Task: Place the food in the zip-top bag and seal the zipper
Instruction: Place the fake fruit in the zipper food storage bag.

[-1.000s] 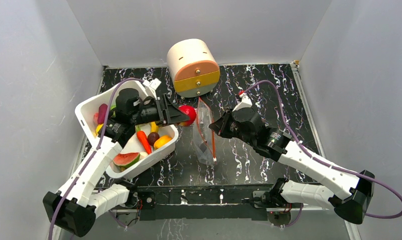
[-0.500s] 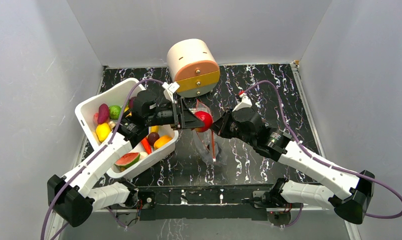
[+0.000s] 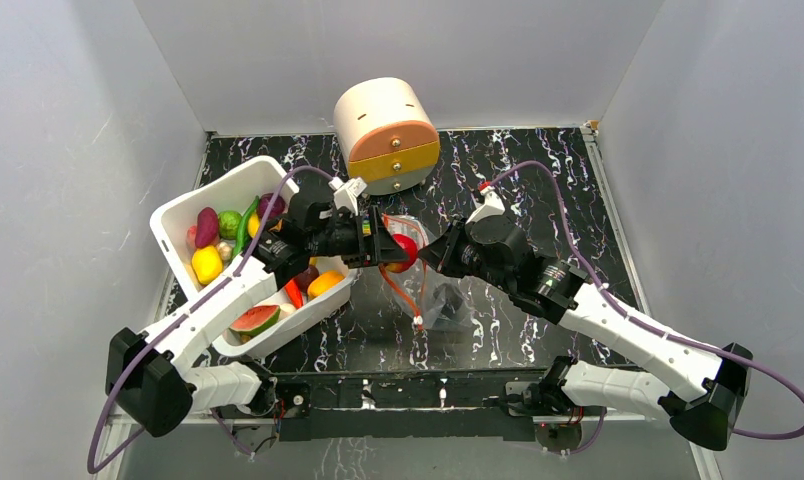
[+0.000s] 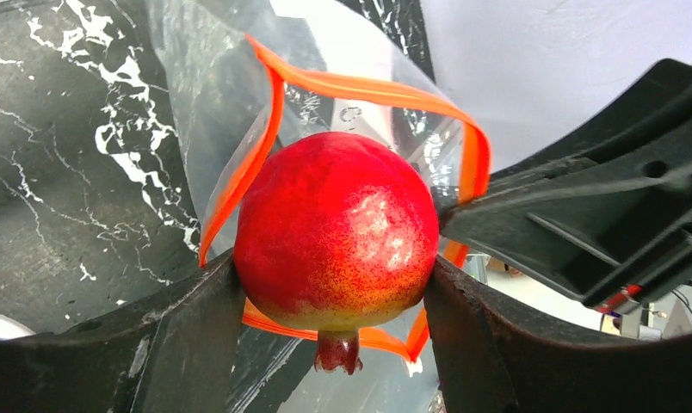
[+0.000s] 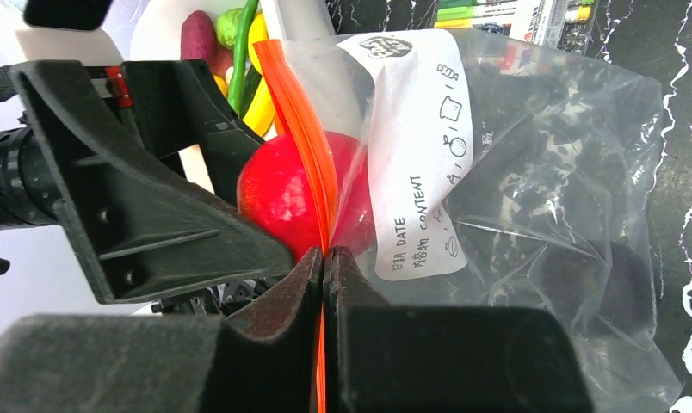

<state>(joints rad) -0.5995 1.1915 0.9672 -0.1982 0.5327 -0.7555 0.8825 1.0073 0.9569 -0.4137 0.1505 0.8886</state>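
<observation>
My left gripper is shut on a red toy pomegranate and holds it at the open mouth of the zip-top bag. The pomegranate also shows in the top view and the right wrist view. The orange zipper loops open behind the fruit. My right gripper is shut on the zipper and holds one lip of the bag up. The bag hangs down to the table. More food lies in the white bin: a watermelon slice, a carrot, yellow, purple and green pieces.
A round cream box with orange and yellow drawers stands at the back centre. A pack of coloured pens lies beyond the bag in the right wrist view. Grey walls close the table on three sides.
My left gripper has moved the pomegranate a little right and down at the bag's mouth. The bag's mouth has opened and its lower part has shifted. My right gripper has stayed on the zipper.
</observation>
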